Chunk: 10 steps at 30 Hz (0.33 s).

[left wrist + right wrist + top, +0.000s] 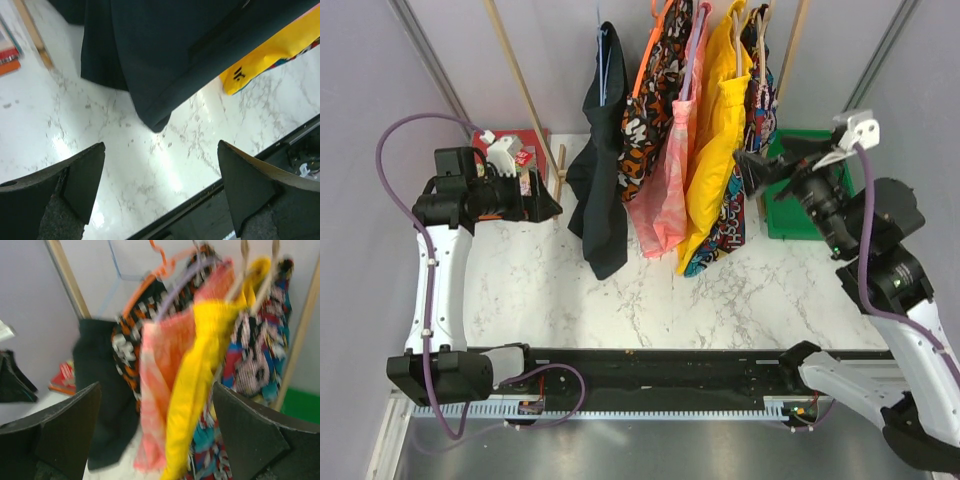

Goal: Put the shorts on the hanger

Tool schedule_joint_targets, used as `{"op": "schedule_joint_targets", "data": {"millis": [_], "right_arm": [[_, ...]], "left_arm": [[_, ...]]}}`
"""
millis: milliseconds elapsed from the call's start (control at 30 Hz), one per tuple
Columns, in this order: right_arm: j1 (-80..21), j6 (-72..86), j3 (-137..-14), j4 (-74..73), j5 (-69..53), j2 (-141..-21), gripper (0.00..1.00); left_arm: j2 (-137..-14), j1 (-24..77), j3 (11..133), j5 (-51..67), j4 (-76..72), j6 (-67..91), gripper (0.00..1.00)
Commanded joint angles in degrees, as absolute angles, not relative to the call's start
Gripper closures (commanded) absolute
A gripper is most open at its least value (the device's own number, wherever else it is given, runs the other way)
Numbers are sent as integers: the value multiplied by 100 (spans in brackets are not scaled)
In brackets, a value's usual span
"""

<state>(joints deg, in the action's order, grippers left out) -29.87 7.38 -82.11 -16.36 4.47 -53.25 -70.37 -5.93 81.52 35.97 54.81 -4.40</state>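
The black shorts [599, 190] hang draped over the pale-blue wire hanger [603, 62] at the left end of the rail; their lower tip hangs just over the table. They also show in the left wrist view [165, 55] and the right wrist view [102, 405], where the hanger [114, 270] is a faint line above them. My left gripper [552, 207] is open and empty, just left of the shorts. My right gripper [745, 170] is open and empty, to the right of the hanging clothes.
Right of the shorts hang an orange-black-white patterned garment [655, 90] on an orange hanger, a pink one [670, 180], a yellow one [715, 150] and a multicoloured one [735, 225]. A red box [510, 140] and wooden rack poles [520, 80] stand at left. A green mat [800, 200] lies at right.
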Motion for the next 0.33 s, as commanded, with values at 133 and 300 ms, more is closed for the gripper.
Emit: {"op": "schedule_joint_targets", "data": {"millis": [133, 300], "right_arm": [[-2312, 800, -6198, -3181, 466, -4272, 2], [-2013, 774, -5862, -3111, 430, -4017, 2]], "left_arm": [[-6601, -615, 7067, 3006, 5458, -1055, 1], [-6364, -606, 6987, 2918, 5414, -1160, 1]]}}
